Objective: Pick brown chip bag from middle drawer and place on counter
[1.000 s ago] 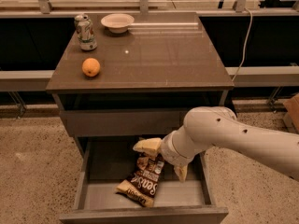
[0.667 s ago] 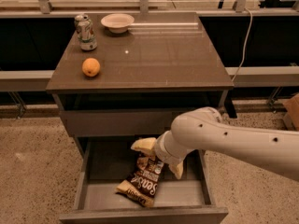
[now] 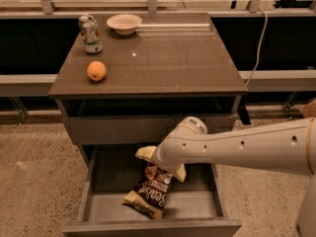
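The brown chip bag [image 3: 149, 195] lies tilted on the floor of the open middle drawer [image 3: 101, 209], its cream end toward the front. My gripper [image 3: 162, 164] reaches down into the drawer on a long white arm from the right. It is open, with its cream fingers [image 3: 143, 153] standing on either side of the bag's upper end, which the wrist partly hides. The counter [image 3: 163, 60] is the glossy dark top above the drawer.
On the counter stand a soda can [image 3: 91, 33] at the back left, a white bowl [image 3: 124, 23] to the right of it and an orange [image 3: 96, 70] at the left. The drawer above the middle one is shut. Speckled floor lies all around.
My arm has shifted a little to the left and the gripper has settled over the bag's upper end. The bag has not moved.
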{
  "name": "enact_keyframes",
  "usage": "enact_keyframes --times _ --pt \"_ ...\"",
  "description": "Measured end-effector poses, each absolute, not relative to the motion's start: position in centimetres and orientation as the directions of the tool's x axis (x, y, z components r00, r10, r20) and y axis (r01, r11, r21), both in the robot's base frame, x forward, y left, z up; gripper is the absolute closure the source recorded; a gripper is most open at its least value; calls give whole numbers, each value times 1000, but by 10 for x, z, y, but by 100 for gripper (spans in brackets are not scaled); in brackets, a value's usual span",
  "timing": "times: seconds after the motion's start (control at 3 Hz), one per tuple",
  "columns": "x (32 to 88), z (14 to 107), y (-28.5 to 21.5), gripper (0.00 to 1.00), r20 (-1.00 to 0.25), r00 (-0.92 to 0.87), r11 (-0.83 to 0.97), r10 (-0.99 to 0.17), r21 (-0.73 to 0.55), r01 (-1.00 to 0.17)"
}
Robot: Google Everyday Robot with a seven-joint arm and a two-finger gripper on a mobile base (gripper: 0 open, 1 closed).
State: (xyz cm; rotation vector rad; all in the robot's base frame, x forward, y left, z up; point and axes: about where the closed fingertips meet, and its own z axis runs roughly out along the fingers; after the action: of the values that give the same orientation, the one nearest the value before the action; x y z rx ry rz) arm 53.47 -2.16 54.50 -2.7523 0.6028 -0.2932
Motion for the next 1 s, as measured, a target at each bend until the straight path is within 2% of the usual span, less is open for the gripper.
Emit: enact_keyframes --times 0.67,1.0 --pt "558 467 -27 0 82 876 -846 -475 -318 -429" --pt "561 435 -18 26 48 876 -835 -480 -330 -440"
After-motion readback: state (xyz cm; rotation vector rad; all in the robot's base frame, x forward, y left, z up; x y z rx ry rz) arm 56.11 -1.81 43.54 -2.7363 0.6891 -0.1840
